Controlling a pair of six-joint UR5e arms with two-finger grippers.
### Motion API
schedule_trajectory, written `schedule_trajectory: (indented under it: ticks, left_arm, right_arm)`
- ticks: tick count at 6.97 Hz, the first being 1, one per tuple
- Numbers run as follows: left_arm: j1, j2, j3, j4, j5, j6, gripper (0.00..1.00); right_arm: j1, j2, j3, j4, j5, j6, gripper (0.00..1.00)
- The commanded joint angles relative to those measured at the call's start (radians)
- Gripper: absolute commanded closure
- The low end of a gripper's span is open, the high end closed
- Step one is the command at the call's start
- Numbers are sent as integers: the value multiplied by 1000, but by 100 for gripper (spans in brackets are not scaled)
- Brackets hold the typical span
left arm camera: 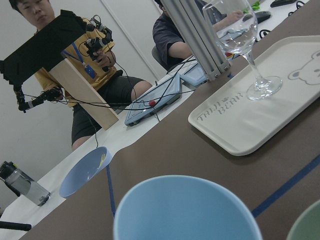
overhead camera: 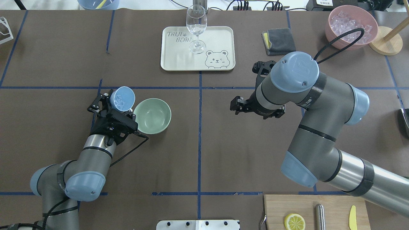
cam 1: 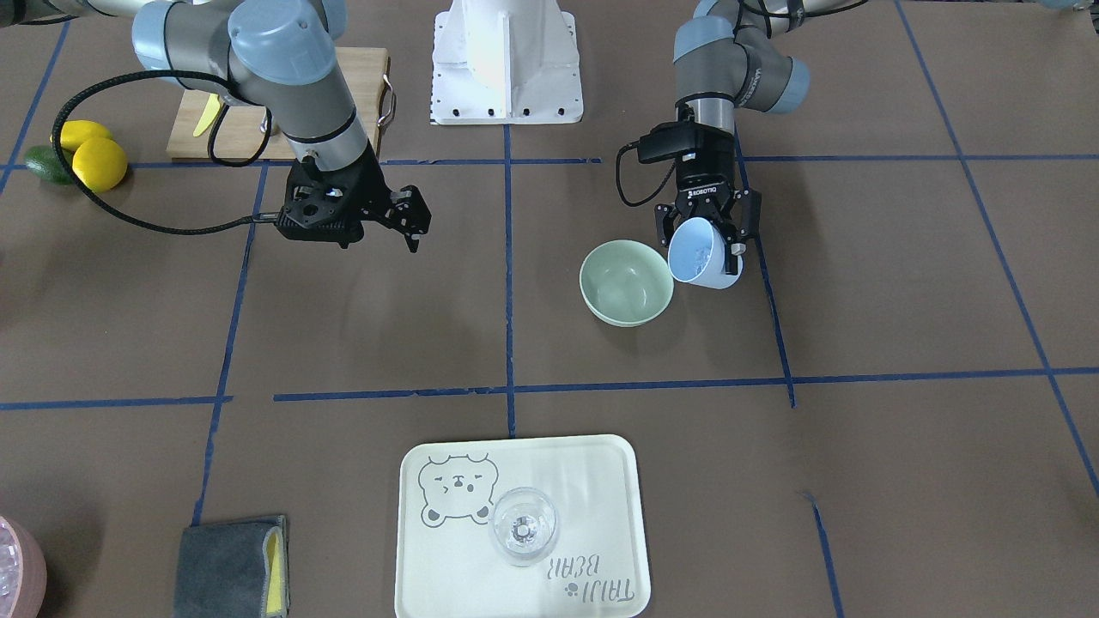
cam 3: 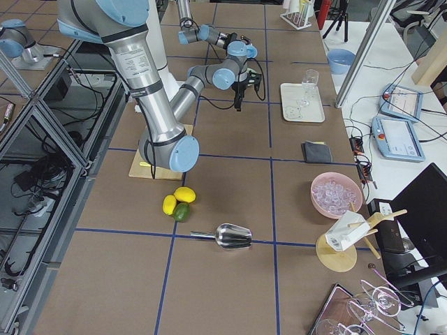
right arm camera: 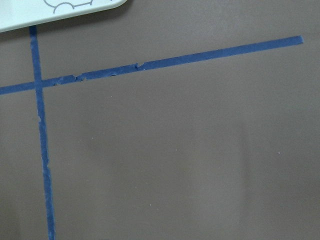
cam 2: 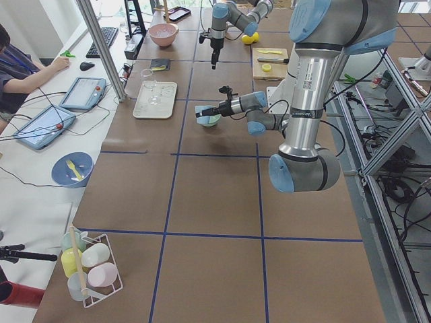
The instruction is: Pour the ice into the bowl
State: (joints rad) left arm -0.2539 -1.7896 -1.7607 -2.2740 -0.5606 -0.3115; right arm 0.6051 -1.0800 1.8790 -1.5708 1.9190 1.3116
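Cup (cam 1: 725,276) tilted in clamped left jaws, ice (overhead camera: 119,101) seemingly inside; bowl (cam 1: 627,287), mid-frame, empty. We judge pouring pending. Right jaws: open, empty.

Brown table (overhead camera: 64,57), blue tape grid (overhead camera: 199,134). Bowl (overhead camera: 152,115) left of centre. Tray (overhead camera: 174,62) mid far edge. Grey cloth (overhead camera: 281,37) near it, rightward. Pink container (overhead camera: 334,38) at far-right corner, wooden stand (overhead camera: 385,41) touching. Cutting board (overhead camera: 332,206) at near edge, right half. Lemons (cam 1: 100,164), green fruit (cam 1: 47,163), metal scoop (cam 3: 234,236) toward right end.
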Motion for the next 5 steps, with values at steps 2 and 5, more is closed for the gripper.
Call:
schedule_trajectory:
  ticks: [2, 5]
  left_arm:
    - [25, 1, 18, 37, 132, 357, 100]
    - [53, -4, 18, 39, 194, 590, 100]
  right_arm:
    - [-1, -1, -1, 0, 0, 0, 0]
    - [-2, 0, -3, 8, 0, 5, 0]
